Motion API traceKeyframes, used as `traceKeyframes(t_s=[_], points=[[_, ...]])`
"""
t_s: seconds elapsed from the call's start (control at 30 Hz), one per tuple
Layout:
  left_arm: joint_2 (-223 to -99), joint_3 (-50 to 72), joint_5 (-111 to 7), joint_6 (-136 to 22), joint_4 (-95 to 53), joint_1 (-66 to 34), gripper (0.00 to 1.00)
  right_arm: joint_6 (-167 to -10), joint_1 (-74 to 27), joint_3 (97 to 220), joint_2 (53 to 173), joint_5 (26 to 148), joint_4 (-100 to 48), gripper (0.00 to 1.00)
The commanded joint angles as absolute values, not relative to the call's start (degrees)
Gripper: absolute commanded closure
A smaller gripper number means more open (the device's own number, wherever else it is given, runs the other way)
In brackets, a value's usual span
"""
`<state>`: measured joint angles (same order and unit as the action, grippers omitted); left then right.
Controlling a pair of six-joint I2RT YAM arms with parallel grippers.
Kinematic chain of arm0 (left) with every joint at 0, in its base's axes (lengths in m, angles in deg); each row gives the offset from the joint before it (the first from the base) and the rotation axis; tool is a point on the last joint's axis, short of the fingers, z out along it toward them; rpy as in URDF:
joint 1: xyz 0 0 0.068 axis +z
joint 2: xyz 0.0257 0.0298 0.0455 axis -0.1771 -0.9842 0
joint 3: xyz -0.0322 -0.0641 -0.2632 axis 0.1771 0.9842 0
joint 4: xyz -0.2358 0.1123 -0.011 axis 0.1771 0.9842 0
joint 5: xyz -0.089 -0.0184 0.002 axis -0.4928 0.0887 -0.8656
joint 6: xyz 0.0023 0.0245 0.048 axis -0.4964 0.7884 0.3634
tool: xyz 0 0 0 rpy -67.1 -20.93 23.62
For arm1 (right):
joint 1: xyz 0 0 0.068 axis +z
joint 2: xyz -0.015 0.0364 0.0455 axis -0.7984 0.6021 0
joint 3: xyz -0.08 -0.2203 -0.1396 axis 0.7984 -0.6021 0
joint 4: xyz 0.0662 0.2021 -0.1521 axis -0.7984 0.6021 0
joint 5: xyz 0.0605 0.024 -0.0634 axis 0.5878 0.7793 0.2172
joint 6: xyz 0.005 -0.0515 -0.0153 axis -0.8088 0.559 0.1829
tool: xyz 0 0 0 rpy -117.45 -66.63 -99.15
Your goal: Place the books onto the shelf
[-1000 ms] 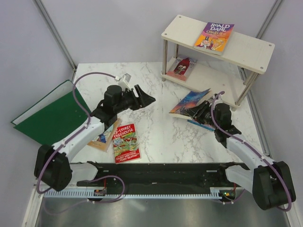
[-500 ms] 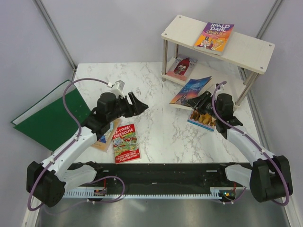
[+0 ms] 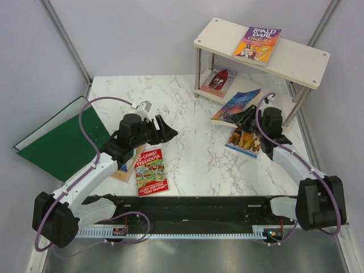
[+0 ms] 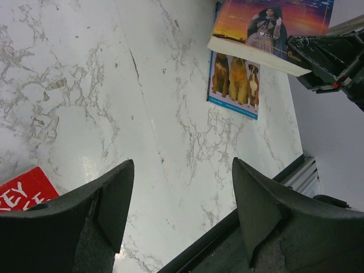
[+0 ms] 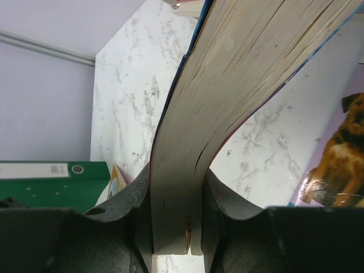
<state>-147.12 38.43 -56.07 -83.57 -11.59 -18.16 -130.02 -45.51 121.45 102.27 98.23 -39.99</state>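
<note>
Right now the book that matters is the dark blue paperback [image 3: 236, 105] with the sunset cover. It is lifted off the counter [image 3: 187, 142] and clamped at its near end by the right gripper [image 3: 247, 118], whose fingers are closed on the page block (in the right wrist view the pages bow away above the grip). It hangs tilted, its length reaching from the fingers toward the back-right, and from above its far part overlaps the front edge of the lower board of the shelf [image 3: 301, 61]; whether it touches that board I cannot tell. The shelf therefore lies off to the side of the fingers, and I judge the coming move to be a push along the book's own length, levelled so it slides in beside the red figure cover book [image 3: 217, 81], or else a lift to the upper board where the Roald Dahl book [image 3: 257, 44] lies. The right arm is much the nearer. The left gripper [image 3: 165, 128] hovers over mid-counter, fingers spread and holding nothing, well apart from the shelf. The brown dogs book [image 3: 244, 140] lies flat beside the right arm, while the Treehouse book [image 3: 151, 170] and a tan book [image 3: 126, 165] lie by the left arm.
</note>
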Motion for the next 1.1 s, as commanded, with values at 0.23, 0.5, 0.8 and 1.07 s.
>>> traceKeyframes(t_s=[0.23, 0.5, 0.8, 1.07], points=[[-145.6, 40.8, -58.1, -81.5, -12.5, -18.3, 0.25, -131.2, -52.6, 129.4, 109.5, 99.4, -51.5, 1.00], [-145.6, 41.8, -58.6, -81.8, -12.6, -18.3, 0.25, -130.7, -54.2, 129.8, 111.2, 98.0, -47.9, 1.00], [-145.2, 42.6, -59.0, -82.4, -12.6, -18.3, 0.26, -130.1, -54.9, 130.0, 114.3, 94.9, -41.0, 0.93], [-145.0, 43.1, -59.3, -82.4, -12.7, -18.4, 0.27, -130.8, -55.3, 127.9, 116.0, 92.7, -39.4, 0.61]])
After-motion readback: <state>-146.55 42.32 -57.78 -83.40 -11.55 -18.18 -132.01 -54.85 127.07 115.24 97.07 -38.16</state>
